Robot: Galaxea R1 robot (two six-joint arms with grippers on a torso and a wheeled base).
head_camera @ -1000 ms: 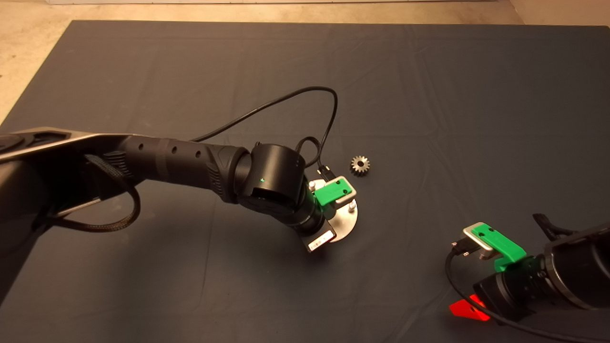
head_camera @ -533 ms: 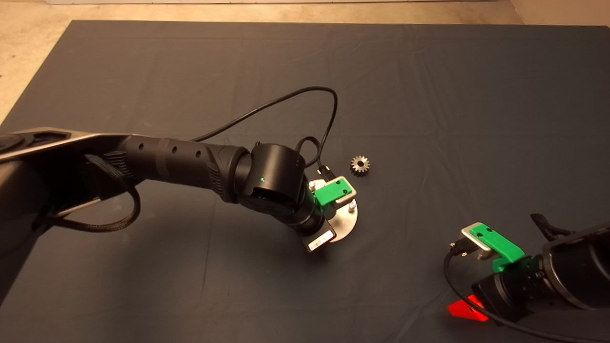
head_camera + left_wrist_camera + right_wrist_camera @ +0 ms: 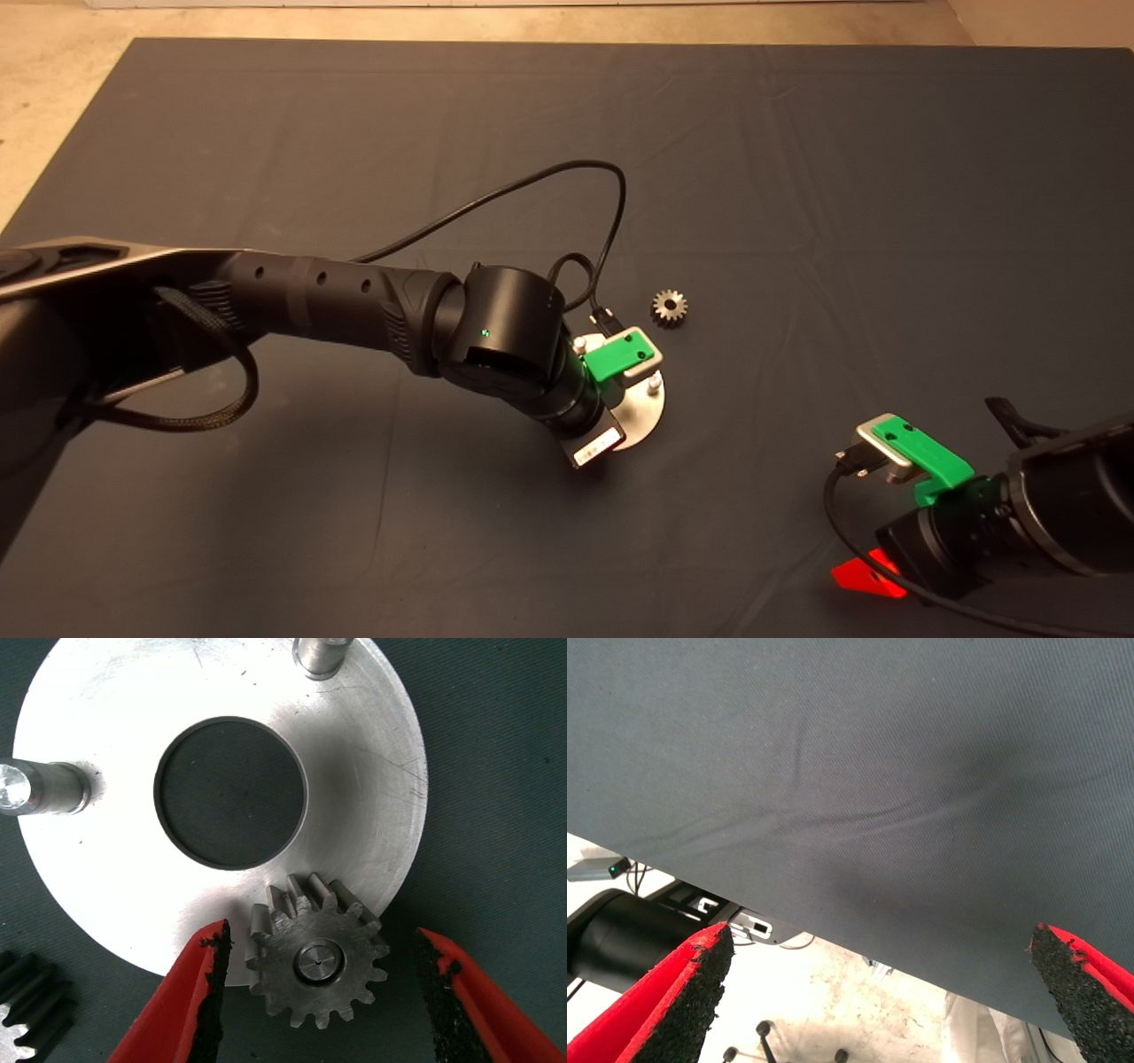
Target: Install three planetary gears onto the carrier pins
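Left gripper [image 3: 319, 992] hovers over the silver disc [image 3: 115, 877] mid-mat, fingers spread and holding nothing; between them one planetary gear [image 3: 317, 964] sits seated on a carrier pin at the disc edge, not touching either pad. Two other carrier pins [image 3: 40, 787] stand bare, a second gear [image 3: 670, 307] lies on the mat [image 3: 797, 177] just beyond the disc, and part of another [image 3: 22, 1010] shows beside it. Right gripper [image 3: 877, 992] parked at lower right, fingers wide apart, empty.
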